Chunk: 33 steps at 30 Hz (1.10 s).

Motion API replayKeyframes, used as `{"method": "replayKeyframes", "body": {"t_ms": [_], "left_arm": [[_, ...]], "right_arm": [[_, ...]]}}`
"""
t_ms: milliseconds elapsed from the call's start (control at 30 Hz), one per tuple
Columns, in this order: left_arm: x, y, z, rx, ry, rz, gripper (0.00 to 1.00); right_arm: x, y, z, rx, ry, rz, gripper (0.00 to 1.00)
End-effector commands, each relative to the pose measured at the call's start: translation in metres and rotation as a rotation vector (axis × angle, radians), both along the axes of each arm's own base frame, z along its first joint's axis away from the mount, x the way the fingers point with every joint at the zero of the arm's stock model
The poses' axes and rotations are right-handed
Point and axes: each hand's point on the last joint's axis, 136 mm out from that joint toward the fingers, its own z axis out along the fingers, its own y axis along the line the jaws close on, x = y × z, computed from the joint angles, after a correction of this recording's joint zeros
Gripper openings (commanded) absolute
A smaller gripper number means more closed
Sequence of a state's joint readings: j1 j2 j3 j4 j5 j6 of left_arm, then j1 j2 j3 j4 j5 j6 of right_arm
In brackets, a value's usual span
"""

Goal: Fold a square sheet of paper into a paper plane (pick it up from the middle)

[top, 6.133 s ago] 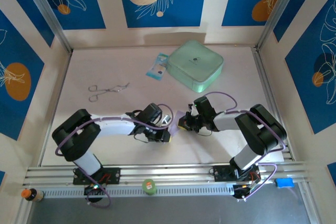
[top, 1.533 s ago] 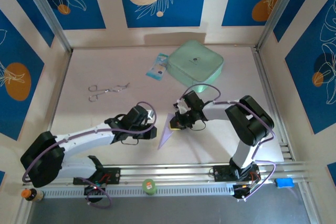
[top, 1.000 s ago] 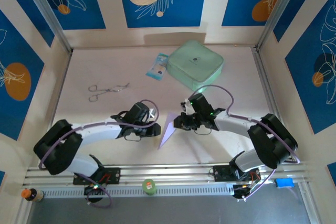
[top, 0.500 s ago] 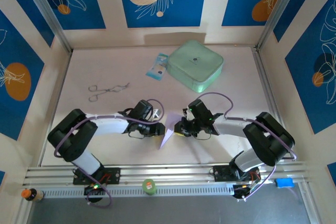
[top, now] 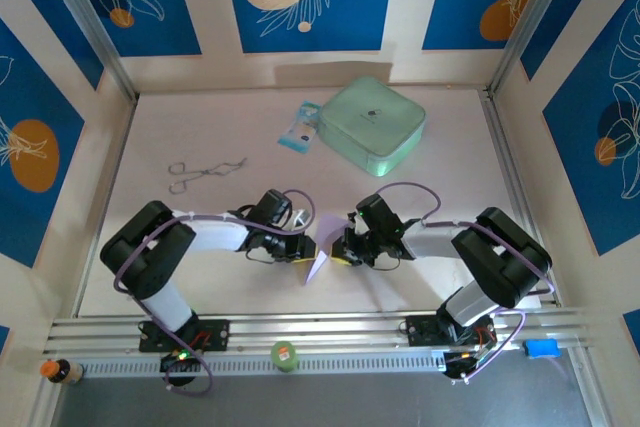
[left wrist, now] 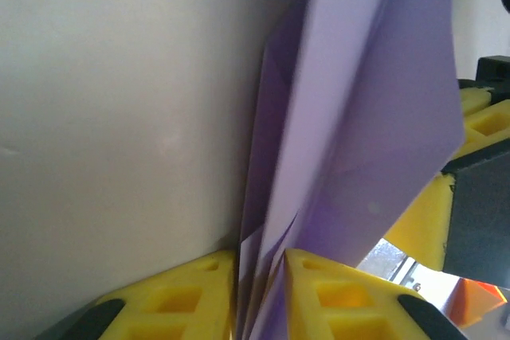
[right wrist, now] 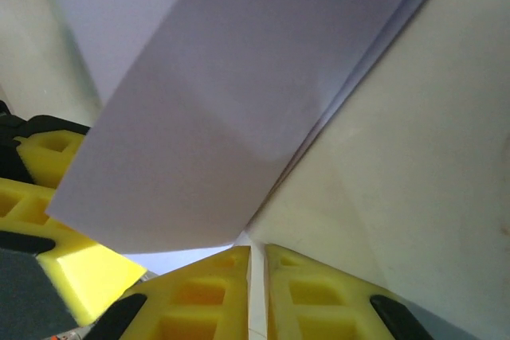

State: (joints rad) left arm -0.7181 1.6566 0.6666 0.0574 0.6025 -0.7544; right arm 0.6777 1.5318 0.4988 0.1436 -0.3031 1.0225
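**Top external view:** The left gripper (top: 306,247) and the right gripper (top: 341,250) meet tip to tip over the pale table (top: 180,277). A thin lavender paper sheet (top: 319,264), folded into a narrow pointed shape, sits between them. Its sharp tip hangs on the near side of both grippers, towards the arm bases. Well beyond the right gripper lies a rounded mint-green case (top: 375,125), with a small blue-and-white packet (top: 299,127) just beside it. Metal scissor-handled forceps (top: 205,172) rest well beyond the left gripper, on its outer side.

**Left wrist view:** The left gripper's (left wrist: 261,264) yellow fingers (left wrist: 187,300) stand pressed close, pinching the layered lower edge of the lavender paper sheet (left wrist: 358,117). The sheet rises away from them along a long crease. The right gripper's yellow fingers (left wrist: 426,224) touch the sheet on the far side.

**Right wrist view:** The right gripper's (right wrist: 256,254) yellow fingers (right wrist: 319,292) are pressed together with a thin edge of the lavender paper sheet (right wrist: 199,77) caught in the slit. The sheet spreads wide above them. The left gripper's yellow fingers (right wrist: 76,268) sit just beside it.
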Motion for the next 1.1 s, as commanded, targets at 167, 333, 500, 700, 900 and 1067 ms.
{"method": "replayKeyframes", "body": {"t_ms": [167,333,500,700,900,1067], "left_arm": [[0.000,-0.017,0.017,-0.117,-0.003,-0.040,0.21],[-0.002,-0.019,0.015,-0.118,0.014,-0.050,0.20],[-0.004,-0.015,0.006,-0.072,0.018,-0.058,0.22],[-0.005,-0.019,0.007,-0.072,0.015,-0.071,0.22],[-0.007,-0.022,0.005,-0.058,0.006,-0.078,0.13],[0.006,-0.014,0.021,-0.006,-0.096,-0.016,0.04]], "right_arm": [[-0.006,0.001,-0.003,0.013,0.025,0.011,0.12],[-0.006,0.001,-0.001,0.026,0.022,0.009,0.12],[-0.004,0.001,0.001,0.031,0.015,0.007,0.12],[-0.003,0.000,0.001,0.034,0.013,0.004,0.12],[-0.001,0.001,0.006,0.047,-0.004,0.001,0.12],[0.003,-0.008,0.013,0.025,-0.048,-0.031,0.13]]}}
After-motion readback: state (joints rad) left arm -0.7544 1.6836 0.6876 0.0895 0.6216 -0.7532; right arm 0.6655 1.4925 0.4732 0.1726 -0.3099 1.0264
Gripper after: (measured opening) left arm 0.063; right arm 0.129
